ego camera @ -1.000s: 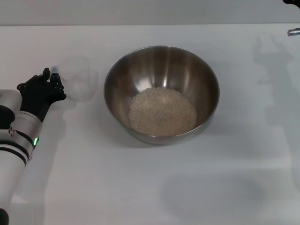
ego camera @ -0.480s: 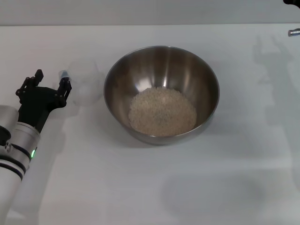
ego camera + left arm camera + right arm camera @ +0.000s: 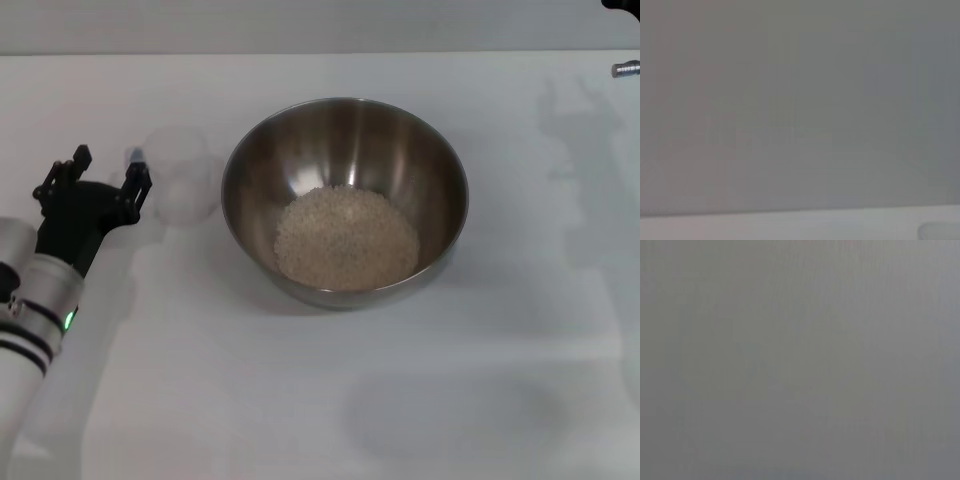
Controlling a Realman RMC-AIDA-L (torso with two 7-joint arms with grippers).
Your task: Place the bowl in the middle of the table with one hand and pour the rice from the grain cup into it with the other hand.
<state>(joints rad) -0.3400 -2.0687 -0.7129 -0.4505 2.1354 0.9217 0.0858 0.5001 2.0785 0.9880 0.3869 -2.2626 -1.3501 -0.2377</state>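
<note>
Left hand (image 3: 103, 172) spread open beside grain cup (image 3: 180, 187); no writing legible.

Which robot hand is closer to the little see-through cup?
The left. The left gripper sits open right beside the grain cup, its handle by one finger. The right arm only peeks in at the table's far right corner, beyond the bowl.

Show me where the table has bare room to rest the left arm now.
Bare table runs all along the near side of the bowl, and to its right. It is crowded only left of the bowl: the grain cup stands there, with the open left gripper beside it.
</note>
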